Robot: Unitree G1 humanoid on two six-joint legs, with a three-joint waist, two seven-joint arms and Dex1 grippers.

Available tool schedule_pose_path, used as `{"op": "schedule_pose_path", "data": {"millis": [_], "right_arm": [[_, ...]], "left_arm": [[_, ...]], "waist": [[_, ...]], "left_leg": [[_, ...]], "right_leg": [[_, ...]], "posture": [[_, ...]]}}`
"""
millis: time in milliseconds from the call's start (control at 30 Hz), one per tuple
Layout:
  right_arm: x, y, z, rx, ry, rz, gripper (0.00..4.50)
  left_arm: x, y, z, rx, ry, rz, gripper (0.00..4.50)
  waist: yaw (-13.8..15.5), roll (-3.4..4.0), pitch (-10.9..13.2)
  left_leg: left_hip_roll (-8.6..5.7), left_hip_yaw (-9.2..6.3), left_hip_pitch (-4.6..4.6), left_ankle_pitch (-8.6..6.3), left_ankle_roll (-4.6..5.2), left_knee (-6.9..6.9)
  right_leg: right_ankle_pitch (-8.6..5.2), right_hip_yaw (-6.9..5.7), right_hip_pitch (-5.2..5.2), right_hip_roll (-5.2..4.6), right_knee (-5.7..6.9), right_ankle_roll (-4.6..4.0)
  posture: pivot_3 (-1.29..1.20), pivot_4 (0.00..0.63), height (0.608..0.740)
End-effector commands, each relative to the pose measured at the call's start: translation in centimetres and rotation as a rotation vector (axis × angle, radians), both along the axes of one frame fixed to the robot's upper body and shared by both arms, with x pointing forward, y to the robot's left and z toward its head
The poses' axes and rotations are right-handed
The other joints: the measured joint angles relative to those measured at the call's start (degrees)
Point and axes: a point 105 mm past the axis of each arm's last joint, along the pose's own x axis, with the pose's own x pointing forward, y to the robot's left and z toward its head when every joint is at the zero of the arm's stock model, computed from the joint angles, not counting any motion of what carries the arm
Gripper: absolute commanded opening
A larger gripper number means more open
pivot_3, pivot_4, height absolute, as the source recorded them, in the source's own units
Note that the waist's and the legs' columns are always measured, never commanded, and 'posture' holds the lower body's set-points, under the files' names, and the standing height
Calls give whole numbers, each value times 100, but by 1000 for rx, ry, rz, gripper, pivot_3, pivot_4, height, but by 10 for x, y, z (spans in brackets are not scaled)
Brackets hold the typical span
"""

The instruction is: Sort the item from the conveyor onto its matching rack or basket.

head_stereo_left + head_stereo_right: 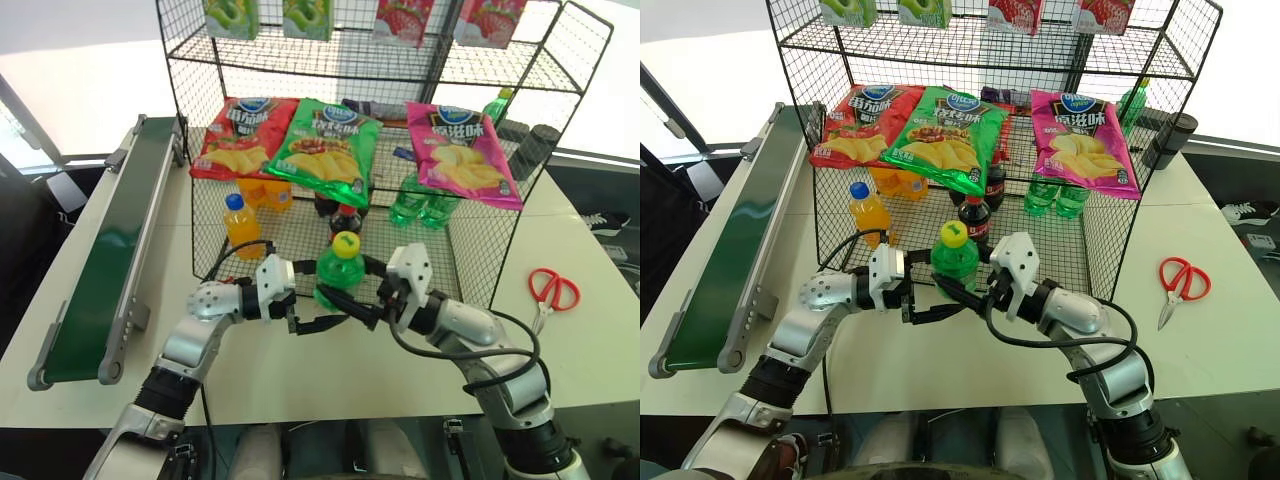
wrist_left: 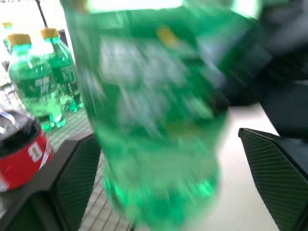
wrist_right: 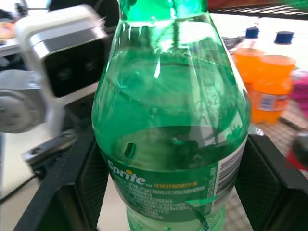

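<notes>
A: Where is the bottle (image 1: 340,268)?
B: Upright, off the table (image 1: 600,350), held by the right gripper just in front of the rack (image 1: 370,60), yellow cap up.

A: Right gripper (image 1: 375,308)?
B: Clamped on the bottle; in its wrist view a pad presses each side of the label.

A: Left gripper (image 1: 300,322)?
B: Its fingers (image 2: 77,178) stand apart, one either side of the bottle's base, with clearance visible in the left wrist view.

A: What stands close behind?
B: On the rack's bottom tier, a cola bottle (image 1: 345,220) at twelve o'clock from the held bottle, nearly touching it in the head view. An orange bottle (image 1: 240,225) at ten o'clock, two more orange ones (image 1: 268,192) behind it. A pair of green bottles (image 1: 425,205) at two o'clock.

A: Higher up?
B: Three crisp bags overhang the bottom tier: red (image 1: 240,135), green (image 1: 325,145), pink (image 1: 460,150). Cartons (image 1: 305,15) sit on the top tier.

A: Elsewhere?
B: The conveyor (image 1: 110,250) runs along the table at nine o'clock, well apart. Red scissors (image 1: 550,292) lie at three o'clock, beyond the rack's side panel.
</notes>
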Motion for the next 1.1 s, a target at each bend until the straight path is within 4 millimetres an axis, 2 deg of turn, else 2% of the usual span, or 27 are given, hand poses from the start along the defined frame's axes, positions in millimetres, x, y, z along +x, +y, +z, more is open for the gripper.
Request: {"op": "schedule_pose_path", "data": {"millis": [33, 167, 267, 500, 767, 1100], "right_arm": [[14, -36, 19, 23, -114, -195, 3036], [28, -77, 2, -24, -110, -426, 3036], [35, -97, -9, -13, -100, -545, 3036], [60, -120, -31, 29, -79, -728, 3036], [91, -148, -41, 92, -57, -886, 3036], [96, -146, -45, 132, -40, -877, 3036]], "left_arm": [[-6, 14, -1, 12, -11, 44, 4481], [-8, 28, 2, -12, 0, 114, 4481], [-10, 32, 9, -30, -1, 141, 4481], [-16, 28, 14, -41, -5, 130, 4481], [-18, 23, 20, -41, -4, 107, 4481], [-16, 20, 22, -42, -6, 107, 4481]], "waist": [[1, 5, 0], [38, 5, 0], [81, 6, 0], [69, 16, 2], [83, 20, 2], [67, 23, 0]], "left_leg": [[0, 0, 0, 0, 0, -1], [7, 0, -1, 0, 0, -2], [6, 4, 1, 0, 0, 0], [2, 15, 14, 0, 0, -4], [4, 19, 14, 1, -1, -3], [8, 22, 17, 1, -1, -4]], "right_leg": [[0, 0, 0, 0, 0, 0], [0, 6, 0, -4, -1, 0], [0, 11, 0, -5, 0, 0], [0, 30, 0, 4, 7, -1], [0, 38, -1, 2, 11, -1], [0, 45, -1, 2, 14, 0]], "posture": [[0, 150, 740], [0, 150, 740], [0, 150, 740], [0, 150, 740], [0, 150, 740], [0, 150, 740]]}}
